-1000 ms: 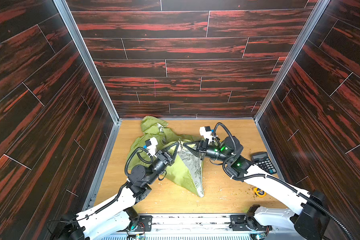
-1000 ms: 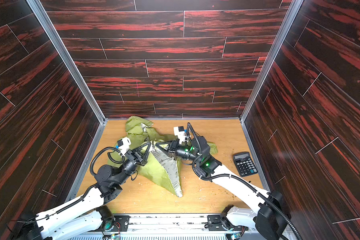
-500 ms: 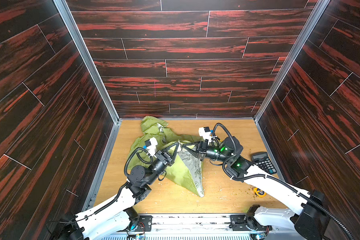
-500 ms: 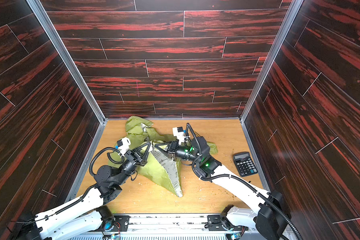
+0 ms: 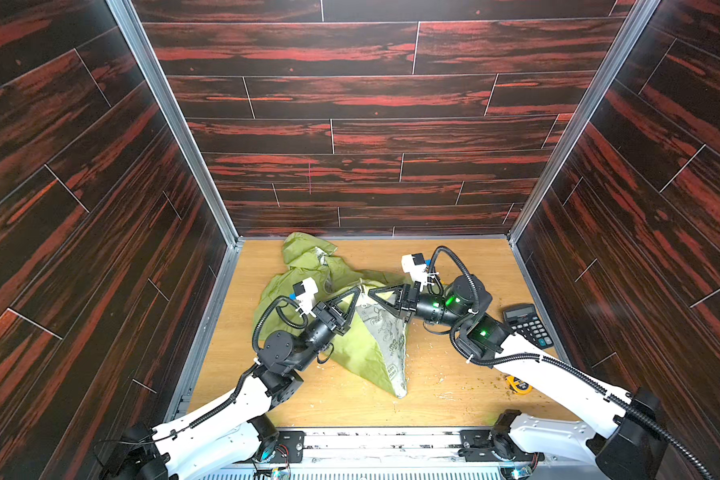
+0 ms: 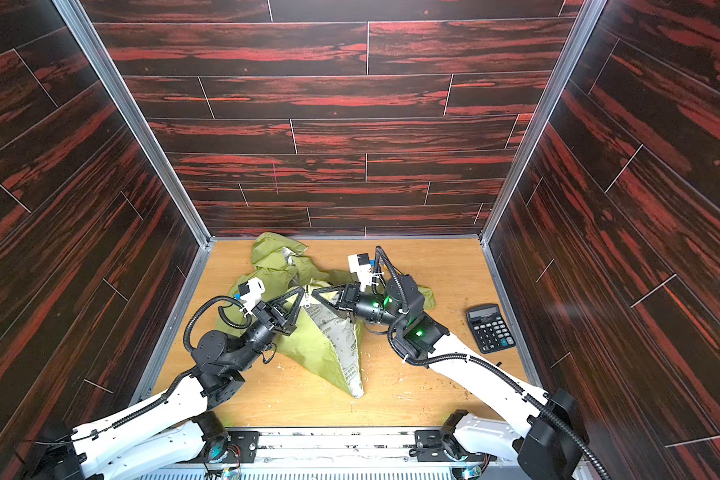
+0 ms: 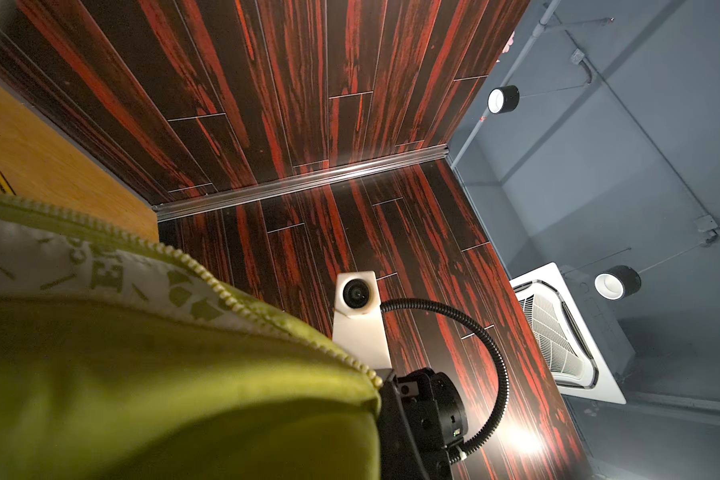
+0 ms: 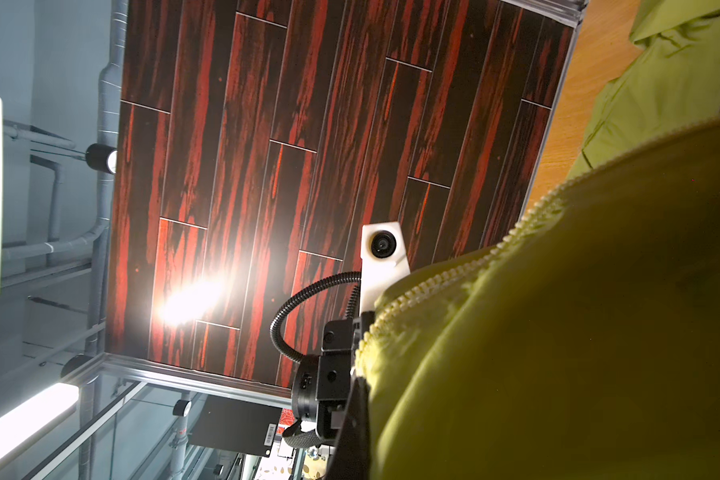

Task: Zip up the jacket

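So the small thin lime-green hooded jacket (image 5: 352, 353) sat mid wooden worktop (image 5: 454, 399), tented up to one peak. Jaws of the left arm (image 5: 285, 349) and the right arm (image 5: 454, 305) both pinched that peak, tips almost touching, neither nearer. Pale zipper teeth (image 7: 208, 274) ran up to the right pinch; the flap hung toward the near edge.

Left gripper (image 5: 357, 290) and right gripper (image 5: 370, 292) meet at the peak of the jacket (image 5: 350, 353) — tips too small to tell apart from the cloth. Wrist views: jacket blurred up close, cut off at the picture edges — lining print (image 7: 100, 270) unreadable.
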